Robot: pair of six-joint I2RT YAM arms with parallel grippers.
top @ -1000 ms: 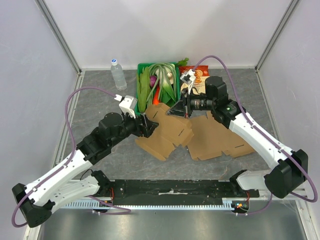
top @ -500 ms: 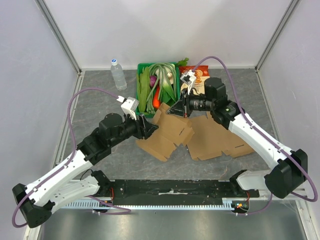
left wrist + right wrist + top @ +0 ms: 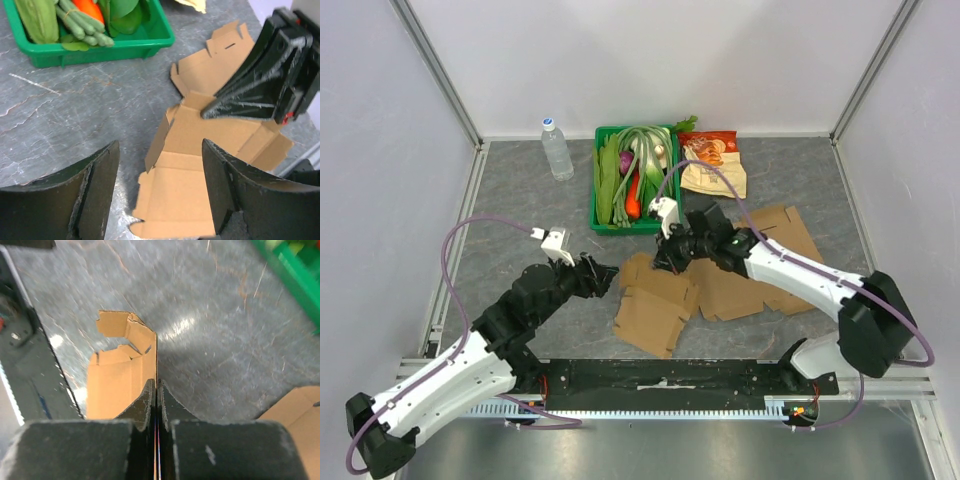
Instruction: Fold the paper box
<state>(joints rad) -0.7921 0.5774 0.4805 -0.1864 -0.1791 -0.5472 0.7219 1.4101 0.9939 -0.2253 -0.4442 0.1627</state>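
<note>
brown cardboard paper box [image 3: 658, 305]: unfolded, lying on the grey stone-patterned table [image 3: 510, 170] near the middle, towards the near edge and in front of both arms. most panels lie flat. one wall on its far side stands raised and shows edge-on in the right wrist view.

right tool [image 3: 667, 262]: fingers pressed together, pinching that raised wall at the far edge of the paper box. the arm reaches in low from the right.

left tool [image 3: 607, 280]: fingers spread wide, nothing between them. it hangs just left of the paper box, apart from it and pointed toward it. in the left wrist view the near left part of the box shows between the two fingers, with one side flap tilted up off the table.

second cardboard sheet [image 3: 765, 268]: flat, just right of the paper box and partly under the right arm. whether the two overlap cannot be told.

green tray [image 3: 610, 228]: far middle of the table, beyond the box. it holds vegetables [image 3: 635, 165]: long green stalks, an orange-red piece and a purple one.

snack bag [image 3: 712, 160]: orange and cream, lying flat just right of the tray.

water bottle [image 3: 557, 150]: clear with a blue cap, upright, left of the tray and apart from it.
</note>
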